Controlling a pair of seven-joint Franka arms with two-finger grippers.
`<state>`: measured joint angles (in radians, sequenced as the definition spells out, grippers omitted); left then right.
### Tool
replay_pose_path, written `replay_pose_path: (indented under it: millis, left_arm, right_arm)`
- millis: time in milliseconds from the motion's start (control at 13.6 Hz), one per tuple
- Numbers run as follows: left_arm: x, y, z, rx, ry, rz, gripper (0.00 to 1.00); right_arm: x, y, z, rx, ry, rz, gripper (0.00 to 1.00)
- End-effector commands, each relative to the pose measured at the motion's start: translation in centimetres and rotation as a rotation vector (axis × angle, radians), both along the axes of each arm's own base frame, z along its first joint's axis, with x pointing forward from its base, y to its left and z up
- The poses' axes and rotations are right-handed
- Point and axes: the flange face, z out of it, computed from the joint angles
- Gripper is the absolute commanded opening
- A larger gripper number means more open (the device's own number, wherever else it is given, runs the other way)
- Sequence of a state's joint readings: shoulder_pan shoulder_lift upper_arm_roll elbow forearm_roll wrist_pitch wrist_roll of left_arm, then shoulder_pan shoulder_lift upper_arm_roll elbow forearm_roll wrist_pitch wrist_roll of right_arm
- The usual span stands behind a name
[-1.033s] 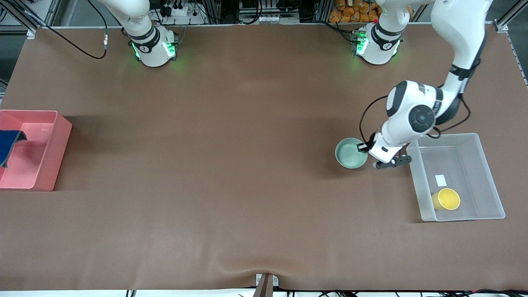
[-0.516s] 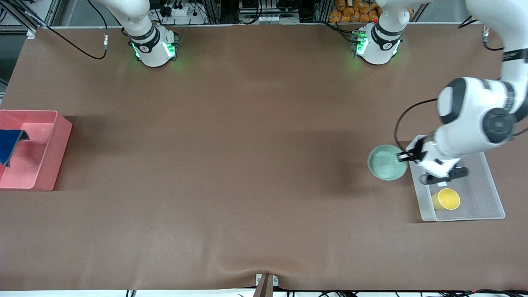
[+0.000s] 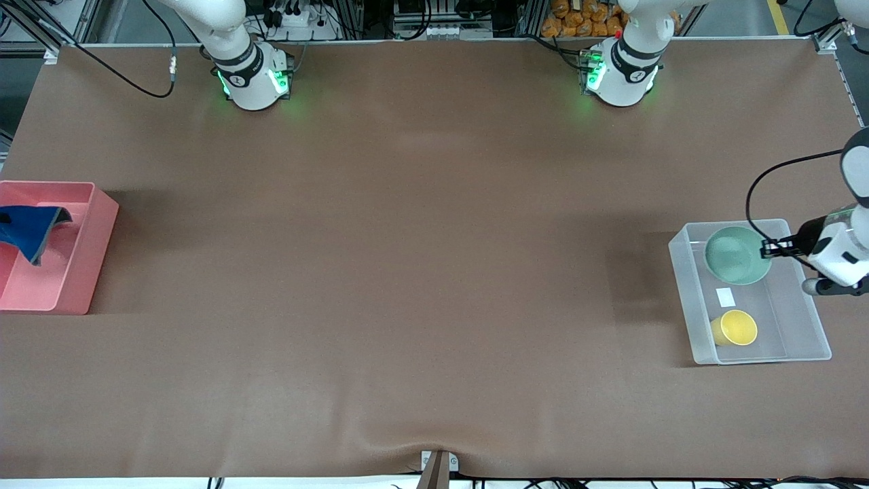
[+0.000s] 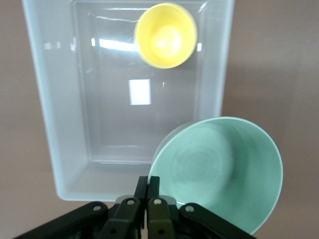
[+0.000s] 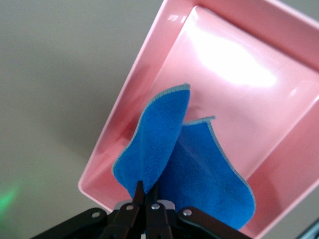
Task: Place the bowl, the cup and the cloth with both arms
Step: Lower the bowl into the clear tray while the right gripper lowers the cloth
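Cup (image 3: 734, 328) in clear bin (image 3: 811, 319), left end effector (image 3: 769, 249) pinching bowl (image 3: 736, 256), right end effector (image 5: 144, 195) pinching cloth (image 5: 184, 164)

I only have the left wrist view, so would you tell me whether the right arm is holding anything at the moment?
Observer: Yes, the right gripper is shut on the blue cloth.
Operator: Thank you; where is it hanging?
Observer: Over the pink bin at the right arm's end of the table.
Operator: And is my bowl over the clear bin?
Observer: The front view shows the bowl, held by the left gripper, over the clear bin beside the cup.
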<state>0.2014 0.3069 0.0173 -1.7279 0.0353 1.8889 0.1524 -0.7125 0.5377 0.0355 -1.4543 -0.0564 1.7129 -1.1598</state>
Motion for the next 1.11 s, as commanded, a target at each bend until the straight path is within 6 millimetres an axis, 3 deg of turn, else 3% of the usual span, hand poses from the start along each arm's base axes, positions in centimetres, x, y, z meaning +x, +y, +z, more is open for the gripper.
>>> replay_pose_path:
  millis: [0,148,295,590,1033]
  left_arm:
    - [-0.3,3.0,-1.9,-0.006,0.016,0.000,0.00]
    - [-0.3,4.6,-4.1,-0.001,-0.003,0.022,0.00]
    - [-0.3,6.1,-5.7,0.004,-0.009,0.037,0.00]
    - [-0.9,6.7,-8.6,0.006,-0.015,0.045,0.00]
    - [-2.2,6.2,-13.8,0.009,-0.062,0.044,0.00]
  right_arm:
    - [-0.7,0.2,-1.1,0.072,0.012,-0.054,0.00]
    - [-1.2,-0.2,-2.9,0.093,0.029,-0.069,0.00]
    - [-1.1,-0.5,-3.0,0.087,0.018,-0.060,0.00]
    - [0.1,-2.4,-3.2,0.015,-0.109,0.021,0.00]
    - [0.2,-2.7,-3.1,0.008,-0.131,0.037,0.00]
